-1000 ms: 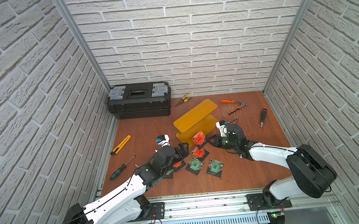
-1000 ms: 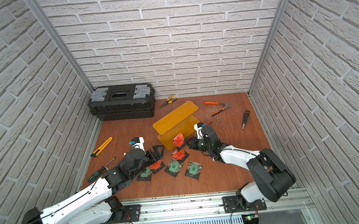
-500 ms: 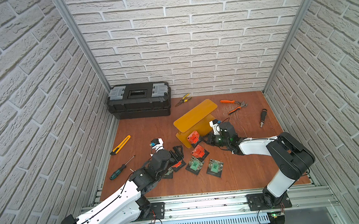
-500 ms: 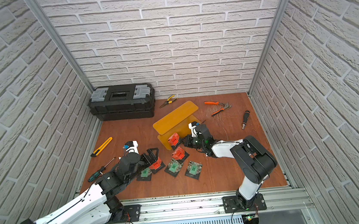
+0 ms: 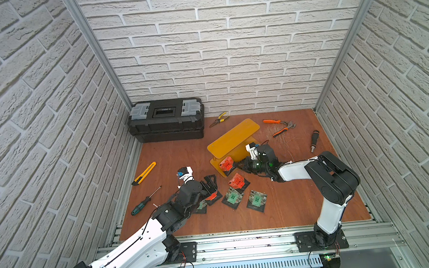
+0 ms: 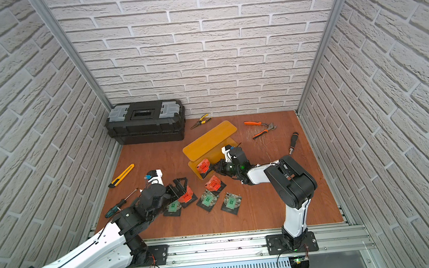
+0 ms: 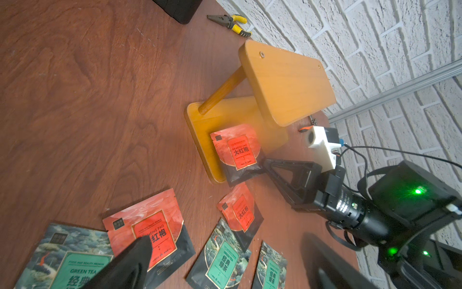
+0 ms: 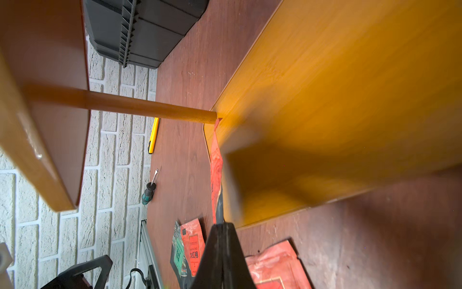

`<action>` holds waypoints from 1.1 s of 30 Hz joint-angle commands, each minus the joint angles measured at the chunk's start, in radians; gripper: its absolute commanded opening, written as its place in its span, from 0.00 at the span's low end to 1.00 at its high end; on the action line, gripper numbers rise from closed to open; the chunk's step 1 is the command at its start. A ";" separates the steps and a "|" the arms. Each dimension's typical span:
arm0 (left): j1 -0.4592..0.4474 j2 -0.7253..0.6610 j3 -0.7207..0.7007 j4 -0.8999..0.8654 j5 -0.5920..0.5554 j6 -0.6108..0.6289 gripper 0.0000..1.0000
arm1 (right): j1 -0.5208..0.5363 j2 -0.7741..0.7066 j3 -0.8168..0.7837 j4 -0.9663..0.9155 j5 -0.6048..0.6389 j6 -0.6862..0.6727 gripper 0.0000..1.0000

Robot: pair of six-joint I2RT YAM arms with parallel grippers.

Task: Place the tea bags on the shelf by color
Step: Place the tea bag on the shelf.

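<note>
On the right gripper (image 5: 235, 166) the jaws are together, clamped on the black edge of a flat square orange-red-labelled tea bag (image 5: 225, 164). It lies on the lower plate of the yellow-brown two-tier wooden shelf (image 5: 232, 138), at the end nearer the left arm, with the black edge overhanging the rim toward the gripper. The right wrist view shows the clamped tea bag (image 8: 216, 170) edge-on, running from the jaw tips onto the plate.

On the left gripper (image 5: 209, 190) the jaws are wide apart and grip nothing, well above the bags in front of the shelf. One finger (image 7: 137, 255) overlaps a second orange-red tea bag (image 7: 150, 215) in view but does not touch it.

Five bags lie flat on the reddish-brown wooden worktop (image 5: 295, 202):
- the second orange-red tea bag
- a third orange-red tea bag (image 5: 237, 182), near the shelf's front corner
- a middle green tea bag (image 5: 232, 198)
- a right-hand green tea bag (image 5: 257, 200)
- a left-hand green tea bag (image 6: 173, 207), partly under the left gripper

Further out:
- black plastic toolbox (image 5: 166, 120)
- yellow-handled pliers (image 5: 218, 119)
- orange-handled cutters (image 5: 279, 127)
- black-handled screwdriver (image 5: 314, 141)
- yellow utility knife (image 5: 144, 173)
- green-handled screwdriver (image 5: 144, 201)
</note>
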 commanded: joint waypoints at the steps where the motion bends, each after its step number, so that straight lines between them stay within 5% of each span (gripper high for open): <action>1: 0.008 -0.015 -0.016 -0.003 -0.014 0.005 0.99 | 0.007 0.017 0.029 0.033 -0.020 0.012 0.03; 21: 0.014 -0.022 -0.017 -0.016 -0.021 0.000 0.98 | -0.019 0.103 0.088 0.034 -0.043 0.024 0.03; 33: 0.014 -0.022 -0.014 -0.018 -0.025 -0.002 0.98 | -0.038 0.120 0.108 0.012 -0.051 0.021 0.25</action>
